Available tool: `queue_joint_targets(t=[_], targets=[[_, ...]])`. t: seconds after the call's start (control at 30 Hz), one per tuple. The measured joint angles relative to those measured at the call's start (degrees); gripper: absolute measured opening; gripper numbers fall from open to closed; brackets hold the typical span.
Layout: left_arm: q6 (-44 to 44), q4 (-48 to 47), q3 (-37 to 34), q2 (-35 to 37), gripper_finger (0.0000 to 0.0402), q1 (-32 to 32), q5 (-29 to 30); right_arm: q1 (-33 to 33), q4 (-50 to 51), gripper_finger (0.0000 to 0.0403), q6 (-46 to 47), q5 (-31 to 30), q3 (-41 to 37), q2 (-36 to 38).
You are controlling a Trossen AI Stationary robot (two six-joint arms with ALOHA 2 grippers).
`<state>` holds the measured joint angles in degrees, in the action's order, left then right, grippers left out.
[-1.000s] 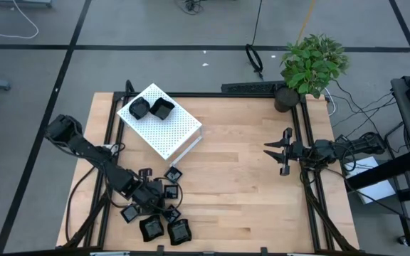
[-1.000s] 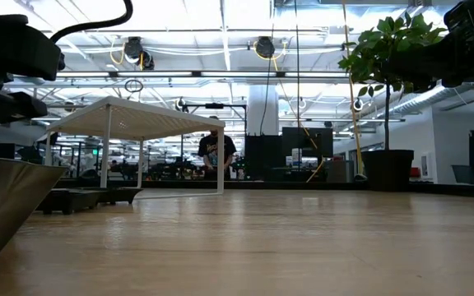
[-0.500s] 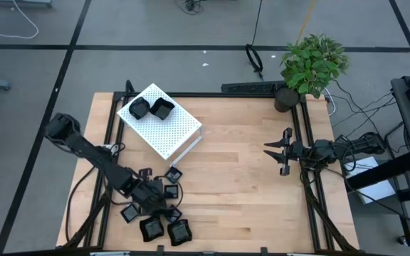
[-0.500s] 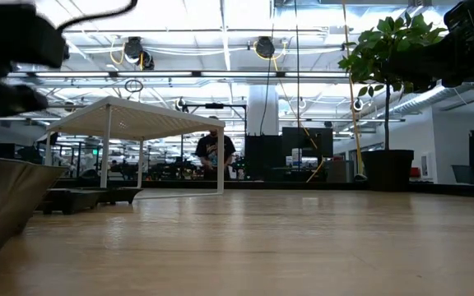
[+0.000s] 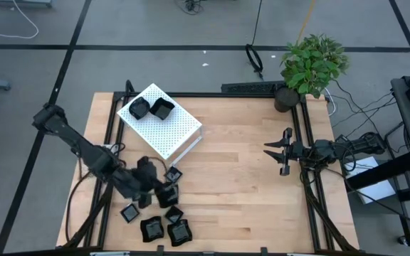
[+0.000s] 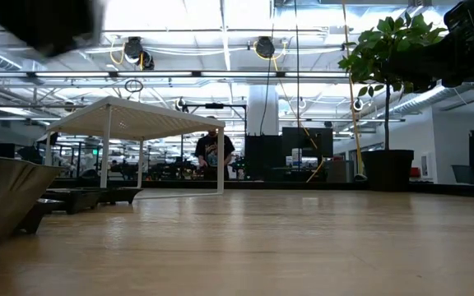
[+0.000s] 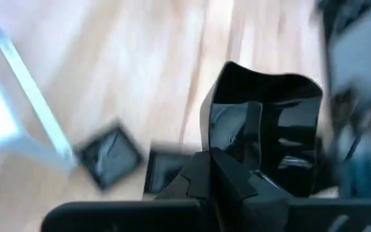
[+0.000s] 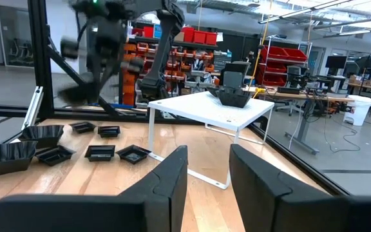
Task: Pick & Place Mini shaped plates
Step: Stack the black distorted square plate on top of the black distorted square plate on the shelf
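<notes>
- Looking down from above: left gripper (image 5: 146,186) hung over the pile of mini shaped plates (image 5: 164,226) near the table's front left. Two plates already sat on the white box (image 5: 164,125). Right gripper (image 5: 282,151) waited well apart, fingers half spread.
- Low view: saw plates on wood, far left.
- Left wrist view: pinched one black plate (image 7: 272,138), lifted clear. Carry step, probably; next needed a swing over the box.

Tiny glossy black raised-rim plates (image 5: 154,227) lie clustered at the lower left of the high view; two more (image 5: 151,108) sit upper left.
</notes>
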<state>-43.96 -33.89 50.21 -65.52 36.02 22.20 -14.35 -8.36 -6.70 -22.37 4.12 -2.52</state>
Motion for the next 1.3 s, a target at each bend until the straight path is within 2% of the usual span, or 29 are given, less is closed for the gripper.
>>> queue_joint_targets(t=[0.23, 0.4, 0.5, 0.57, 0.67, 0.8, 0.97, 1.1, 1.3], targets=[[0.78, 11.27, 0.93, 8.65, 0.0007, -4.46, 8.30, -0.01, 0.00, 0.0102, 0.00, 0.00, 0.00, 0.00], [1.70, 11.51, 0.95, 12.81, 0.0005, -10.54, 9.85, -0.02, 0.00, 0.0102, 0.01, 0.00, 0.00, -0.01], [1.61, 11.46, 0.98, 14.84, 0.0003, -16.23, 10.36, -0.01, 0.00, 0.0102, 0.01, 0.00, 0.00, 0.00], [1.61, 10.32, 2.14, 15.81, 0.0004, -21.02, 8.65, 0.00, 0.00, 0.0102, 0.00, 0.00, 0.00, 0.00], [2.85, 6.54, 7.20, 16.14, 0.0003, -29.00, 1.84, -0.02, 0.00, 0.0102, 0.00, 0.00, 0.00, 0.00], [3.00, -2.60, 17.91, 14.18, 0.0004, -39.38, -5.61, -0.02, 0.00, 0.0102, 0.01, 0.00, 0.00, 0.00], [2.72, -18.05, 29.18, 9.97, 0.0003, -49.09, -5.65, 0.00, 0.00, 0.0102, 0.01, 0.00, 0.00, 0.00], [2.40, -24.52, 30.80, 6.88, 0.0003, -54.29, -5.70, -0.01, 0.00, 0.0102, 0.01, 0.00, 0.00, 0.00], [6.35, -27.30, 29.32, 1.85, 0.0004, -59.31, -5.84, 0.00, 0.00, 0.0102, 0.01, 0.00, 0.00, 0.00]])
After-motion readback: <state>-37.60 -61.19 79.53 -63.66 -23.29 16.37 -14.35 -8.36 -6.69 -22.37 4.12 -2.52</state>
